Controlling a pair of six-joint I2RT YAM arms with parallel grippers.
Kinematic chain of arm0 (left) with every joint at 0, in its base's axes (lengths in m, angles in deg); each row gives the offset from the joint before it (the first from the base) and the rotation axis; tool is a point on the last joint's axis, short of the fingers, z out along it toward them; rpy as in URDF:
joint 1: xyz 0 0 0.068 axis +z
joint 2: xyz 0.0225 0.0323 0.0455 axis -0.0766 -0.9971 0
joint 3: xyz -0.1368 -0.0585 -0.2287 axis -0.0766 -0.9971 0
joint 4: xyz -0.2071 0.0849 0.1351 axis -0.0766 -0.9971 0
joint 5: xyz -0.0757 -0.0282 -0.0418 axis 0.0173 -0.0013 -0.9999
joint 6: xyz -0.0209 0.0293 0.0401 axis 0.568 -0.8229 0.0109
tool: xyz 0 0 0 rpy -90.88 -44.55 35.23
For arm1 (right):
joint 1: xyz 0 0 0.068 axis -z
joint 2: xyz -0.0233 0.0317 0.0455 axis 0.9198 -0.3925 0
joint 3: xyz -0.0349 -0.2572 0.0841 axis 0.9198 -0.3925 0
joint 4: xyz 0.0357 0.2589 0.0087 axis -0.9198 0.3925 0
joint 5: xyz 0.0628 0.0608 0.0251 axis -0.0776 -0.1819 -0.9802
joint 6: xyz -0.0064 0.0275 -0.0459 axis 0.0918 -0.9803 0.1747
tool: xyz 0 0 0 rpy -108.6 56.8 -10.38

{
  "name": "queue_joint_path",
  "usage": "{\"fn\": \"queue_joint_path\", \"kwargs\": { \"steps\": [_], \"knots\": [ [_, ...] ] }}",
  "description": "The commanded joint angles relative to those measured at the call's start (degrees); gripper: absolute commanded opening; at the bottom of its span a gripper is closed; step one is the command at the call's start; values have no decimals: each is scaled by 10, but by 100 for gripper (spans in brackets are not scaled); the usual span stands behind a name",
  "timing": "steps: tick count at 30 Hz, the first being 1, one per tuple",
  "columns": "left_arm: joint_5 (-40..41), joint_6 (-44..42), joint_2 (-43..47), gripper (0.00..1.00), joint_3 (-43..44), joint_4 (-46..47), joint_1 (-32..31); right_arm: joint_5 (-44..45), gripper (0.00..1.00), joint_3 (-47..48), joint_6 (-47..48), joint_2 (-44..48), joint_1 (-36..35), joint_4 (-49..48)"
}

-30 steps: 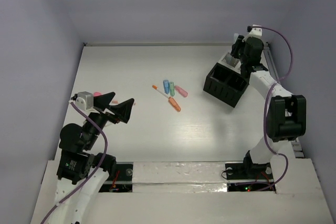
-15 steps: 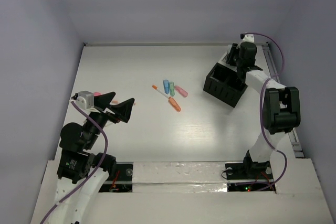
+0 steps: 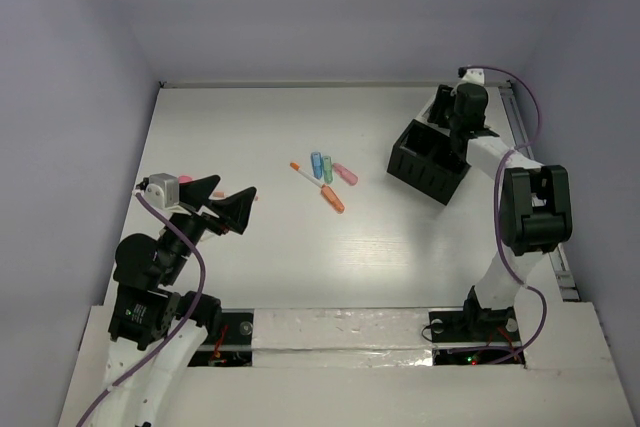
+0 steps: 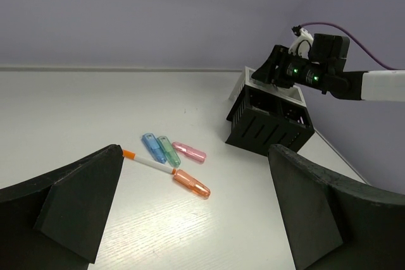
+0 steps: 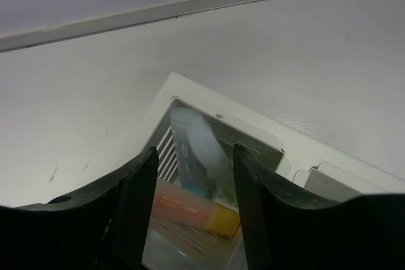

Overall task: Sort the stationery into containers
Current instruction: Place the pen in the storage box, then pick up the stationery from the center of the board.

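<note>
1. Nearest the bases, the left end effector (image 3: 236, 187) hangs above the white surface (image 3: 300, 267). Its fingers are spread wide and hold nothing.
2. Further out, loose stationery lies together mid-surface, not yet sorted: an orange marker (image 4: 191, 183), a thin white pen with an orange cap (image 4: 147, 162), and blue (image 4: 150, 148), green (image 4: 168, 151) and pink (image 4: 189, 152) stubby cylinders. The blue and green stubs lie side by side, so closing on one could well knock its neighbour rolling.
3. Beyond them stands the black compartmented box (image 4: 266, 132).
4. Farthest, the right end effector (image 5: 194, 156) sits over the white tray (image 5: 215, 107) joined to the box. Its fingers are apart, and a pale blue-white cylinder (image 5: 190, 134) stands tilted and blurred between them, over an orange-and-yellow marker (image 5: 196, 210) lying in the cell.
5. The cylinder seems loose and unsettled. A finger brushing it on the way up could flick it over the rim, or it could come to rest propped against the wall.
</note>
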Motion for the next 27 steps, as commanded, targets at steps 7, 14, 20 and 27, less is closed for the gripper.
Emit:
{"fn": "queue_joint_path", "kwargs": {
  "steps": [7,14,20,27],
  "knots": [
    [15,2,-11,99,-2,23,-4,-17,68,-12,-14,54,-2,-38],
    [96,20,-34,99,4,13,-4,-119,73,-39,-85,157,-2,-52],
    [158,9,-187,99,52,-45,-4,-191,67,-103,-159,249,-71,-69],
    [278,-13,-358,98,110,-88,14,-179,62,-229,-200,387,-147,-45]
  ]
}}
